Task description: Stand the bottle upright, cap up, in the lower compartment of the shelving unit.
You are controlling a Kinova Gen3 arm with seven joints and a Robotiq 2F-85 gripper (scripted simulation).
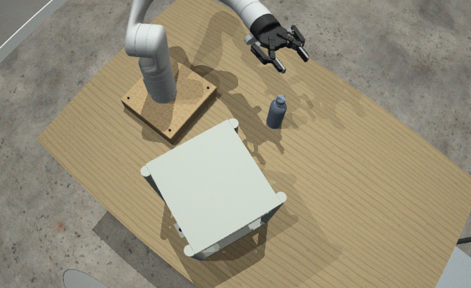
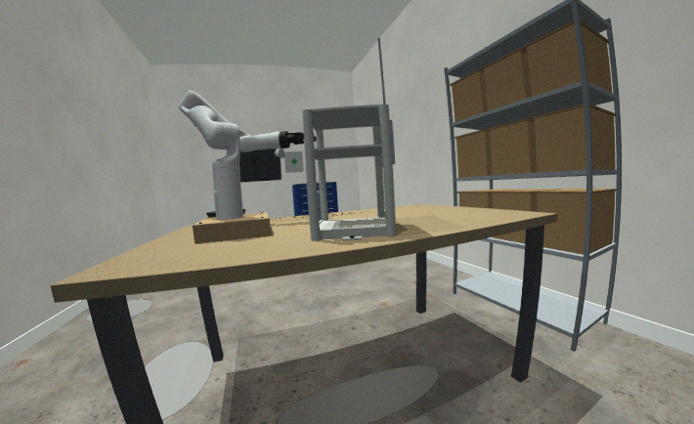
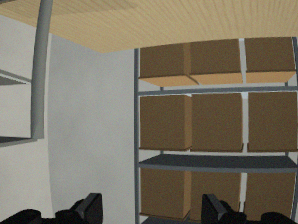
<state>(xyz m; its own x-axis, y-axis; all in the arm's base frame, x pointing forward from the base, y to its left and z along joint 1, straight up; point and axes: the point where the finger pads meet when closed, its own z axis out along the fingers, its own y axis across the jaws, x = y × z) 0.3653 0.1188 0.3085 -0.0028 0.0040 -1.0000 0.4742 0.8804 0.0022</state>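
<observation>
Exterior view gives you the room first: pale walls, a mottled concrete floor, and a tall metal rack (image 2: 586, 157) (image 3: 136, 125) of brown boxes to the right of the table. Your wooden table (image 1: 373, 171) (image 2: 265, 263) (image 3: 200, 20) stands on dark legs, its grain running in long fine stripes. On it, the pale grey shelving unit (image 1: 212, 186) (image 2: 310, 173) (image 3: 40, 75) rises on four round posts, with a lower compartment under a middle shelf. Behind it in that view, you can pick out a blue drawer cabinet (image 2: 300, 199) low by the far wall. Your arm (image 1: 155, 60) (image 2: 227, 190) is mounted on a wooden base block (image 1: 194, 103) (image 2: 234, 231), reaching out level above the tabletop. Its gripper (image 1: 293, 64) (image 2: 313, 138) (image 3: 151, 208) is released, fingers spread apart with nothing between them. Smallest of these, your blue bottle (image 1: 276, 114) stands on the table, outside the unit and near one corner post. Its long axis is vertical, base down and cap up; from the top view, it appears slanted, with the cap toward the gripper's side.
</observation>
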